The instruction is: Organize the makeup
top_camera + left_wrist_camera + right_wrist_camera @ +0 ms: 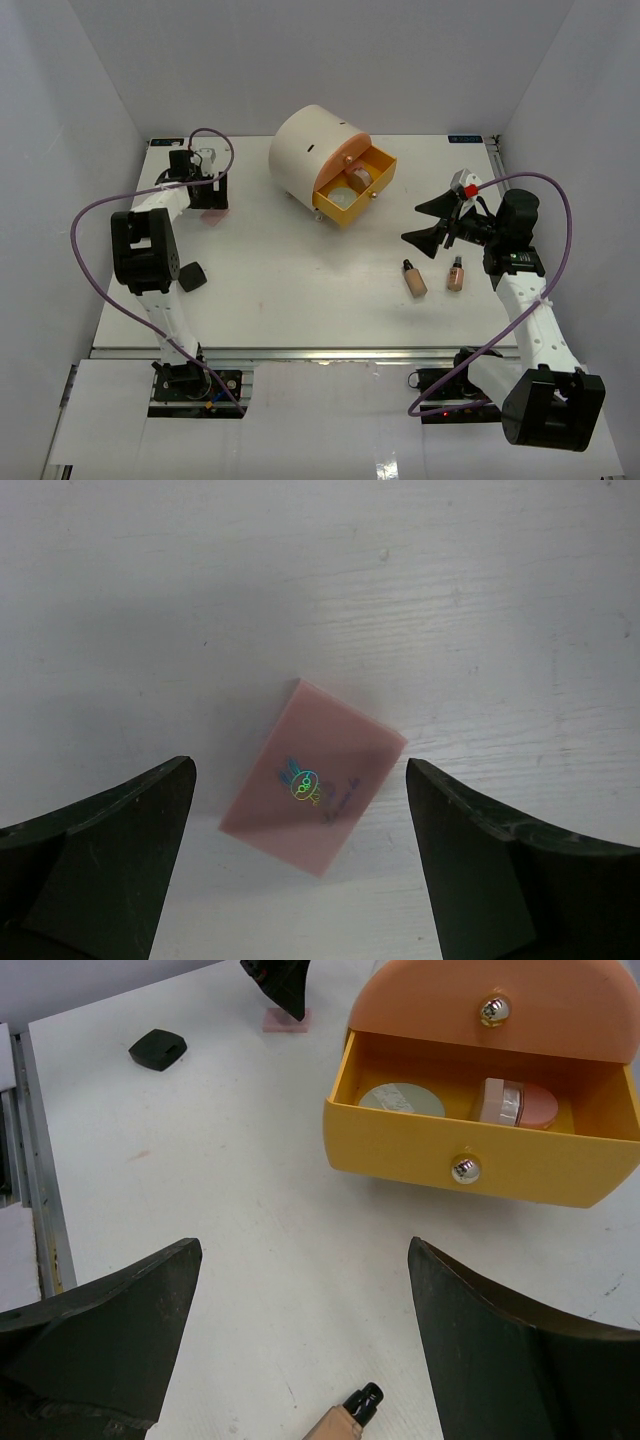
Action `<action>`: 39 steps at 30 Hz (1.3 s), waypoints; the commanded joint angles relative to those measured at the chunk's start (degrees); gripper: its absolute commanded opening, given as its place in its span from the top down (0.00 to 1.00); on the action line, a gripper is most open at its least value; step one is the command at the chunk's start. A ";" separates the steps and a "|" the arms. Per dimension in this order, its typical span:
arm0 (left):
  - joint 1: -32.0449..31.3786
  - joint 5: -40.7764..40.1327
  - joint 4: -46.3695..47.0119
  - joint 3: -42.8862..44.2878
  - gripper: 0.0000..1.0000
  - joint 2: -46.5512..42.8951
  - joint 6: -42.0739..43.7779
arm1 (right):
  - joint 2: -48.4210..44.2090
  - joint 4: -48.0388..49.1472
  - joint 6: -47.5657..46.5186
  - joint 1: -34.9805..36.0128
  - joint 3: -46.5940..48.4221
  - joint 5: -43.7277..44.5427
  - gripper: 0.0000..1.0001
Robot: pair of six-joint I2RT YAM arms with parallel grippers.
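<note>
A flat pink compact (313, 775) with a holographic logo lies on the table at the far left (212, 213). My left gripper (210, 195) is open above it, a finger on each side (298, 780), not touching. Two tan bottles with black caps (414, 279) (455, 273) lie at the right. My right gripper (425, 222) is open and empty above them; one bottle's cap (362, 1401) shows below the jaws (300, 1260). One small black jar (192, 276) sits at the left. A pale grey-green round compact (401, 1099) and a pink-lidded jar (520, 1103) lie in the open drawer.
The big cream cylindrical box (310, 150) stands at the back centre, its lower yellow drawer (372, 185) pulled out towards the right arm. The upper orange drawer front (500, 1000) is closed. White walls enclose the table on three sides.
</note>
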 commanded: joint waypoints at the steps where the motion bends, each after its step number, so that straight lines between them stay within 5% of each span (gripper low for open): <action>1: 0.92 4.23 1.02 2.15 0.03 0.28 4.35 | 0.24 2.26 0.24 -0.53 0.13 -0.96 0.10; 22: 0.83 3.47 -0.35 -0.06 0.14 3.79 5.61 | -0.11 2.26 0.51 -1.07 0.31 -1.66 0.10; 32: 0.83 0.15 1.45 -4.10 0.59 0.88 0.20 | -0.79 2.35 0.77 -1.50 0.31 -1.93 0.10; 39: 0.83 1.31 4.19 -8.03 0.73 -6.02 -6.81 | -1.69 2.70 1.39 -2.48 0.35 -2.63 0.10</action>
